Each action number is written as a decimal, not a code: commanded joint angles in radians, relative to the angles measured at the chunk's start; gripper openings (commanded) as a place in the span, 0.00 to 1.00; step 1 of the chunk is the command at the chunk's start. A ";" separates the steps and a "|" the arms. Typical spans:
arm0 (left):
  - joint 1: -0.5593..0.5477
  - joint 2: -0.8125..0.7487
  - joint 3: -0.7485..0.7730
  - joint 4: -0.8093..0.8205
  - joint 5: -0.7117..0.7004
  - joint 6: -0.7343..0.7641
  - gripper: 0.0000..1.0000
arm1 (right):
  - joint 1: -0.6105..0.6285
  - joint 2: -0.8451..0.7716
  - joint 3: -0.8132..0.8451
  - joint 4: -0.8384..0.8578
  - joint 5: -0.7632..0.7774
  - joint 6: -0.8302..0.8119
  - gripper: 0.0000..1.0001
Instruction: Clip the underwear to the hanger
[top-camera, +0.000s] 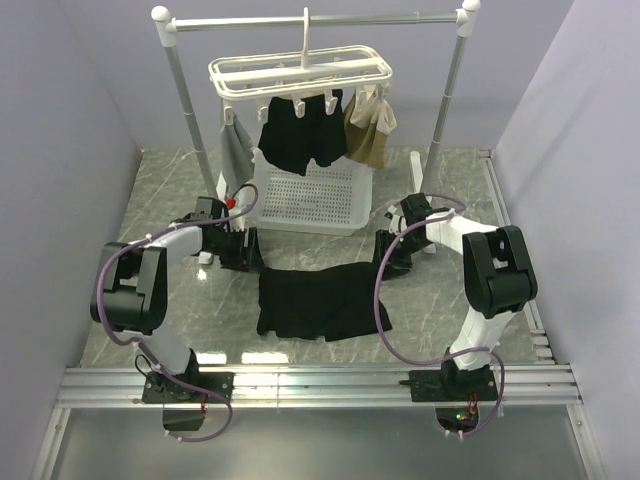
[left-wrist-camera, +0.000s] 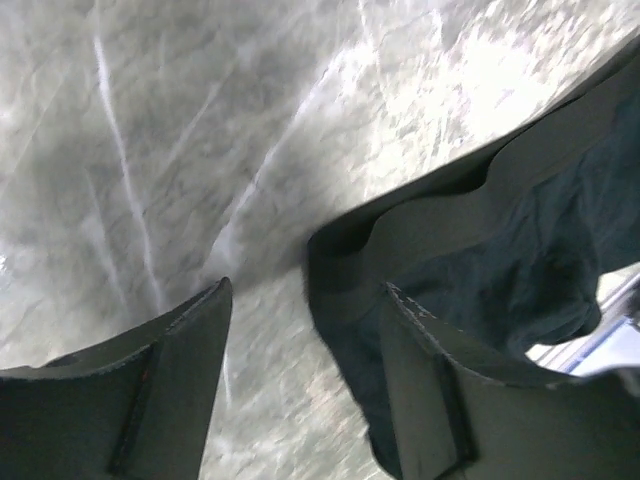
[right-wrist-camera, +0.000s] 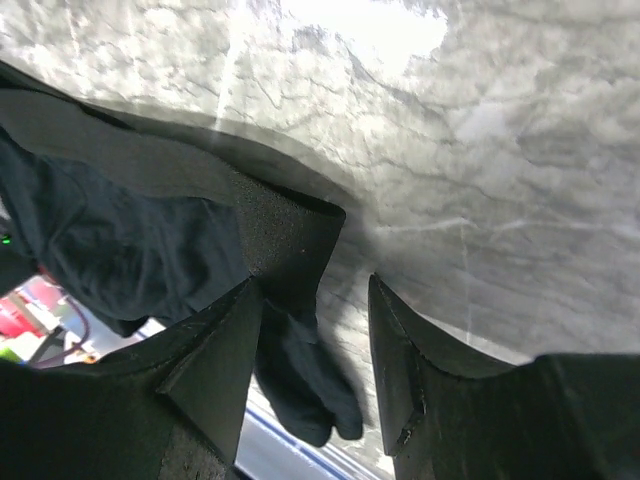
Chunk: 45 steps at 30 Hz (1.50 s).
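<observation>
Inside the left hand (left-wrist-camera: 307, 288) and right hand (right-wrist-camera: 313, 283), both open, lie underwear (top-camera: 320, 300) corners.

You'll find nothing readable in any view: no text, label, brand or number on underwear (top-camera: 320, 300), hanger (top-camera: 300, 72), basket (top-camera: 310, 200) or tabletop (top-camera: 420, 310).

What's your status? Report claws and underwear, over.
Left claw open at one waistband corner, right claw open at the other. Black fabric boxer shorts flat on table, unclipped. White plastic clip hanger behind.
</observation>
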 joint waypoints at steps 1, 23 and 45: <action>0.000 0.044 0.030 0.074 0.050 -0.059 0.65 | -0.005 0.028 0.033 0.042 -0.037 0.015 0.54; 0.009 0.071 -0.039 0.052 0.026 -0.093 0.57 | -0.006 0.031 0.057 0.102 -0.105 0.055 0.64; 0.054 0.104 -0.066 0.032 0.064 -0.143 0.45 | -0.008 0.048 0.051 0.151 -0.074 0.089 0.41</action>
